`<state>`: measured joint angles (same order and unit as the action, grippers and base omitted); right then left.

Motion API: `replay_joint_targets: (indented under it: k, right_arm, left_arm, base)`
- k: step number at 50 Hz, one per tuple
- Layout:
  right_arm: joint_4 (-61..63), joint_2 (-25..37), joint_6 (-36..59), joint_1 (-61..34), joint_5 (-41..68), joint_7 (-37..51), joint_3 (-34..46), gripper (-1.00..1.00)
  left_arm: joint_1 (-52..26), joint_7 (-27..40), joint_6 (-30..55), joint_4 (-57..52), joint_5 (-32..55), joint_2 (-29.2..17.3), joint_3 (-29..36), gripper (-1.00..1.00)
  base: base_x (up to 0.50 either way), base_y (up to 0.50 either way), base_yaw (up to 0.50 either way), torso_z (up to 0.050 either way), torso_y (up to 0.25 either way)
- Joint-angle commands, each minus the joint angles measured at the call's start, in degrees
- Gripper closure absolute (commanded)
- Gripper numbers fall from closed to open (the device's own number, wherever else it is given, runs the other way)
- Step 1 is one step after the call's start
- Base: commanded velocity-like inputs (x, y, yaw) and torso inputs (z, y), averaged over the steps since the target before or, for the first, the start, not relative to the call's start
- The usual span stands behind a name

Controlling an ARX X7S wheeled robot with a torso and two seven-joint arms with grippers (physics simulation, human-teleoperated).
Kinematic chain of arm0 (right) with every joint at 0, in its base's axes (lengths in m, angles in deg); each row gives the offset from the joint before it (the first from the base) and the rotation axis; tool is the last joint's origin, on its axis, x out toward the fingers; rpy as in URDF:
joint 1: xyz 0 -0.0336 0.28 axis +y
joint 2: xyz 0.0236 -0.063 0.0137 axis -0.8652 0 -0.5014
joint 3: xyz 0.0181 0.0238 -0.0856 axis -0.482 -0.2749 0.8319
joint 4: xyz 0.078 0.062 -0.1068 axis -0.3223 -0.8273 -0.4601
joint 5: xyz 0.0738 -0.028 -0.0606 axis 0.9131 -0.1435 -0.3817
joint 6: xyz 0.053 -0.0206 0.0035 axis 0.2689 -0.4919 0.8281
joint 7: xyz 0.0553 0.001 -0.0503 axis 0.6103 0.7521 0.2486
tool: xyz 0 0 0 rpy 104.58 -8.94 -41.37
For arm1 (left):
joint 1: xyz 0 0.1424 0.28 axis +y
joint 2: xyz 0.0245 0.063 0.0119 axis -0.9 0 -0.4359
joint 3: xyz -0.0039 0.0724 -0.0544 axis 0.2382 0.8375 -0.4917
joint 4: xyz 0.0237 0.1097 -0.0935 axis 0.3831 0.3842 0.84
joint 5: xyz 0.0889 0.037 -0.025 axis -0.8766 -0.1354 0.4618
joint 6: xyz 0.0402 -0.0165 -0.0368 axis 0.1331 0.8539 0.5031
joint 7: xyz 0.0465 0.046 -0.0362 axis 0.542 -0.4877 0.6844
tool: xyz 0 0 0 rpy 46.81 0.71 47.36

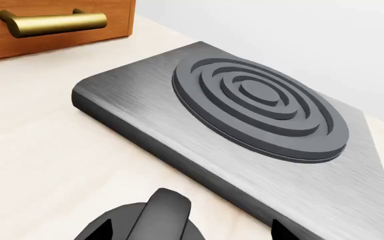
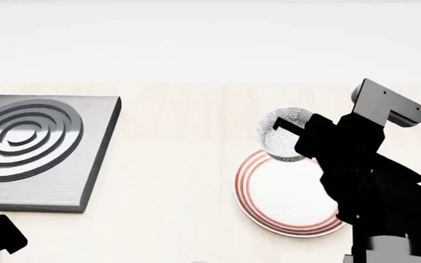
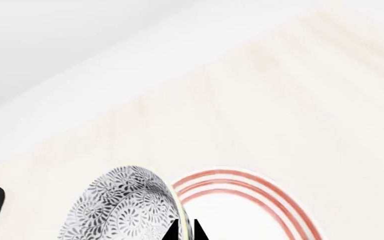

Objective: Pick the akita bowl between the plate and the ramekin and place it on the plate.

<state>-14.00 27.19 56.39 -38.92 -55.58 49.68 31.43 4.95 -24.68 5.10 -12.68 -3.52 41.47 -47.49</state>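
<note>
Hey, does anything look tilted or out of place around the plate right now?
Yes. The akita bowl is tipped on its side in the right claw, its patterned outside showing, at the far rim of the plate. Nothing looks spilled or broken.

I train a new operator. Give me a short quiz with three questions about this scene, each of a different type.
1. True or false: the akita bowl stands in the centre of the plate.
2. What does the right tool clamp? A: the akita bowl's rim. B: the plate's rim. C: a spoon.
3. Fill in: the thin rings around the plate's rim are ___.

Key: 1 false, the bowl is at the plate's far edge. 2 A. 3 red.
</note>
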Motion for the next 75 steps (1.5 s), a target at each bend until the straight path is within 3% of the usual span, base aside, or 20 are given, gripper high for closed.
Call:
replay_joint_targets:
  k: [1, 22, 55, 75]
  right_arm:
    - [-14.77, -1.39, -8.62, -5.05, -1.68, -2.40, -1.07, 1.00]
    - [-15.02, -2.49, -8.46, -2.30, -9.82, -3.22, -10.08, 1.00]
    - [-15.05, -4.97, -16.47, 1.16, -23.53, 0.39, -33.50, 1.00]
    - [-15.06, -5.62, -16.02, 1.90, -28.86, 0.31, -38.92, 1.00]
  left_arm:
    - [0.10, 0.15, 0.03, -0.31, 0.14, -0.10, 0.16, -1.00]
    - [0.07, 0.11, -0.32, 0.08, 0.29, -0.19, 0.40, -1.00]
    - [0.24, 0.50, -0.22, -0.45, 0.73, -0.47, 0.75, -1.00]
    - [0.10, 0.42, -0.61, -0.02, 0.85, -0.50, 0.96, -1.00]
  base:
    - [0.00, 0.00, 0.00, 0.000, 0.000]
    - [0.00, 0.00, 0.00, 0.000, 0.000]
    - [0.00, 0.00, 0.00, 0.000, 0.001]
    - [0.00, 0.00, 0.00, 0.000, 0.000]
